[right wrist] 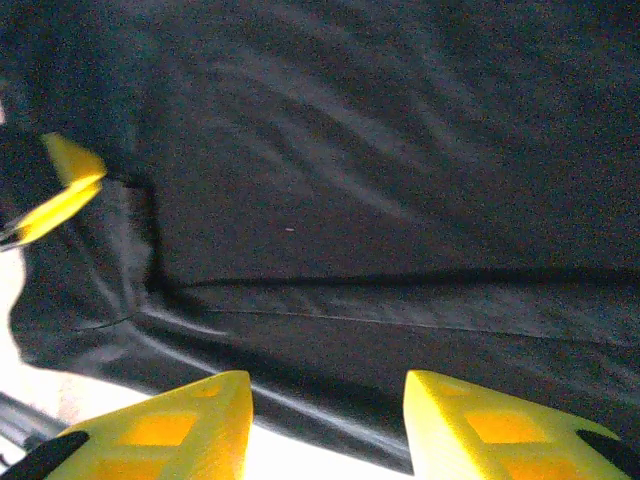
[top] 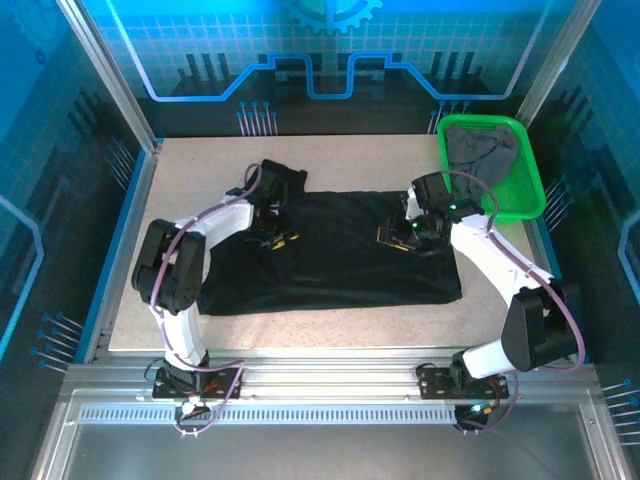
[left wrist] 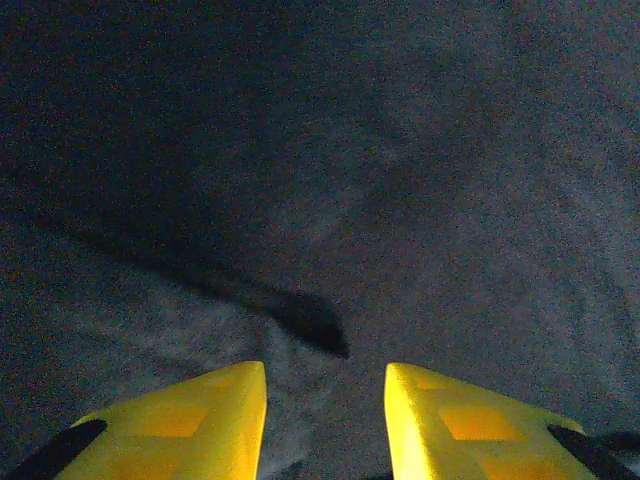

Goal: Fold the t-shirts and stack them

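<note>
I have the black t-shirt (top: 330,255) spread across the middle of the table (top: 190,180). It is a wide, roughly rectangular sheet of soft matte cloth on the pale speckled board, with a sleeve sticking out at its far left corner.

My left gripper (top: 283,240) sits low over the shirt's left part, jaws parted with nothing between them. From the left wrist I see two blunt, yellow, wedge-shaped fingers (left wrist: 200,420) above fine-grained dark knit. One shallow crease crosses the knit and ends in a small dark pucker.

My right gripper (top: 392,240) is over the shirt's right part, likewise open and empty. From the right wrist the cloth shows soft diagonal ripples and a straight seam-like line running across. Bright bare table shows past the hem.

The dark grey t-shirt (top: 480,148) lies crumpled in the green basket (top: 530,195), a rigid plastic mesh tub at the table's far right corner, near the black shirt's far right end.
</note>
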{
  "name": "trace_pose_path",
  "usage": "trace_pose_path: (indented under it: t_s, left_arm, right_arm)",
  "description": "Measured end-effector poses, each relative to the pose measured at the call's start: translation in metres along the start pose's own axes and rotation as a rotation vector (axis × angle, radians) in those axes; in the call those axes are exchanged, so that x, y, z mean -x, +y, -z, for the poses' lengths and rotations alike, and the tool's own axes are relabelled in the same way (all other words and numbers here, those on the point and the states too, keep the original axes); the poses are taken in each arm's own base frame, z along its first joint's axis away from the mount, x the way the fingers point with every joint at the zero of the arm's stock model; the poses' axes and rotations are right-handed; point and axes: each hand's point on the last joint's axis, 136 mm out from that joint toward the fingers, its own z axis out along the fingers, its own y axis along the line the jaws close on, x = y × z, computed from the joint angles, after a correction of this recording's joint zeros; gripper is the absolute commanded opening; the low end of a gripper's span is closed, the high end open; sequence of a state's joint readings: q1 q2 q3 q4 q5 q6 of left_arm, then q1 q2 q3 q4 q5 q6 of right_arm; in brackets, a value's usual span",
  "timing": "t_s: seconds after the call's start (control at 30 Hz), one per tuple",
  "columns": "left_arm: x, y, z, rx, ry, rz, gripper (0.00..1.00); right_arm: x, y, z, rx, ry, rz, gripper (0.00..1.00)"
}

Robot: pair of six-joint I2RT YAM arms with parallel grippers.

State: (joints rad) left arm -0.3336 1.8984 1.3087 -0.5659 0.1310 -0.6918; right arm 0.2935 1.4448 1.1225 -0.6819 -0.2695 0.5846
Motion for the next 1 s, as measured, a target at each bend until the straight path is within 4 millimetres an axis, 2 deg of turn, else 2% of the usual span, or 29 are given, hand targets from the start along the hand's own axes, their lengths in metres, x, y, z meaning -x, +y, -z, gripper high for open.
trace_pose_path:
  t_s: [0.2,0.57,0.7,0.83,1.0]
  left_arm:
    - [-0.001,-0.007,-0.012,0.04,0.029,-0.102,0.37]
    - [-0.021,0.009,-0.017,0.178,0.047,-0.183,0.37]
    - [-0.03,0.013,-0.021,0.193,0.062,-0.192,0.26]
    - [-0.03,0.014,-0.021,0.203,0.057,-0.193,0.08]
    - [-0.033,0.01,-0.019,0.215,0.04,-0.231,0.0]
  right_arm:
    - [0.001,0.014,0.002,0.057,0.003,0.012,0.46]
    - [0.002,0.017,0.004,0.07,-0.007,-0.005,0.45]
    - [0.002,0.016,0.004,0.071,-0.007,-0.013,0.44]
    - [0.002,0.017,0.004,0.071,-0.007,-0.015,0.43]
    - [0.001,0.016,0.004,0.07,-0.006,-0.016,0.42]
